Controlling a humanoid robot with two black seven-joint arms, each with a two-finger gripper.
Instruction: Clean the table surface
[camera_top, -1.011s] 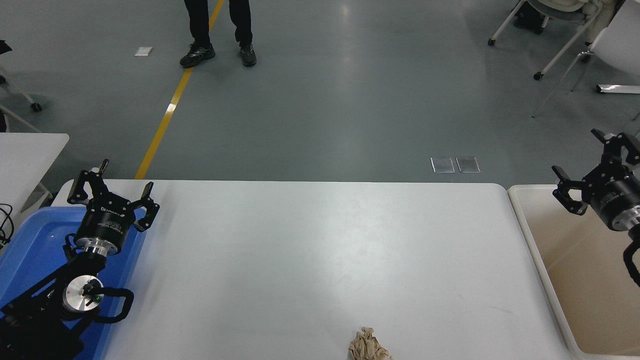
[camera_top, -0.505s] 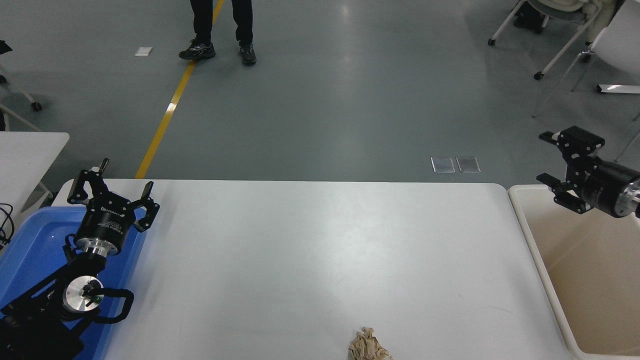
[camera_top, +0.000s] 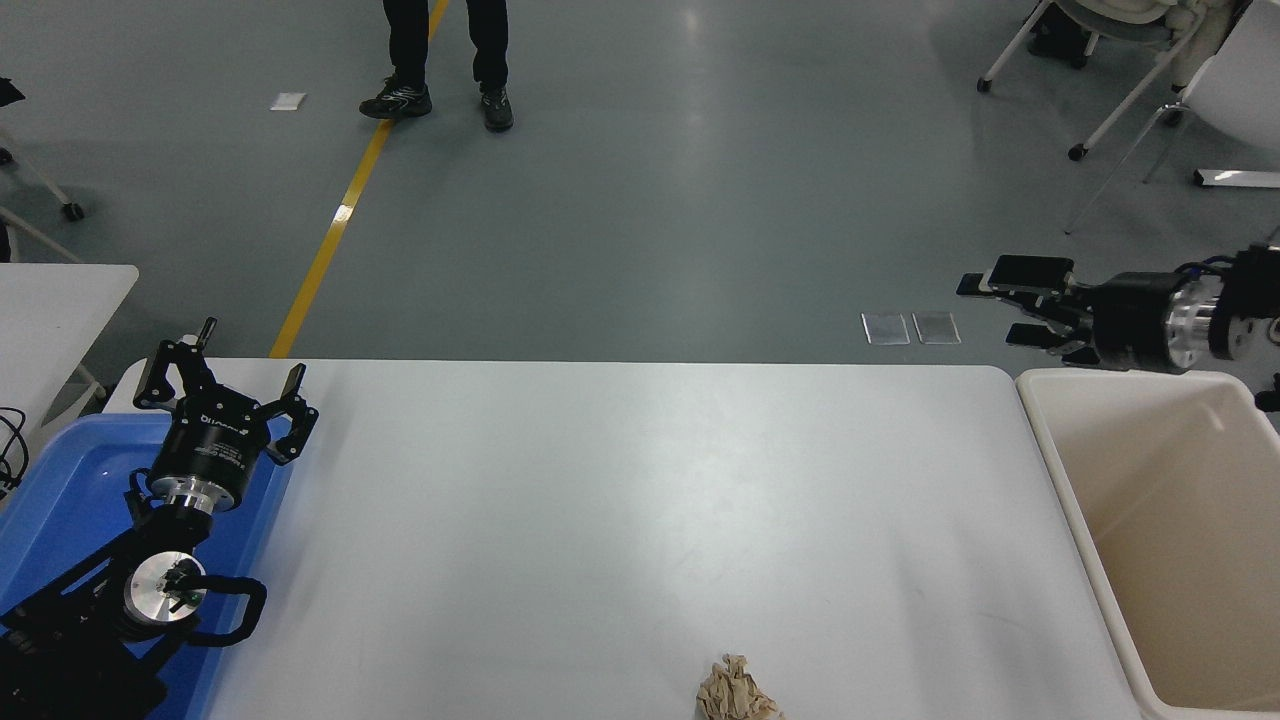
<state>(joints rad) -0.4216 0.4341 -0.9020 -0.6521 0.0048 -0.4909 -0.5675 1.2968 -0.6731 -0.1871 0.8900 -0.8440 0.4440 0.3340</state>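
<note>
While the table surface (camera_top: 620, 520) fills the middle of my view as before, the change over the last second is all on its right side. My right gripper (camera_top: 1000, 305) was high over the beige bin (camera_top: 1060, 470) that butts against the table's right edge; it has since moved across and swung to point left, now level above the table's far right corner, fingers spread and holding nothing. I read that as a drop done and the arm heading back for more. The left gripper (camera_top: 225, 385) sits parked at the table's left end over the blue tray (camera_top: 60, 500), fingers spread wide, unmoved. One crumpled brown paper wad (camera_top: 735, 690) remains at the table's near edge. Its lower part is cut off by the frame, and the bin's floor is only partly visible, so I cannot confirm what it holds.
</note>
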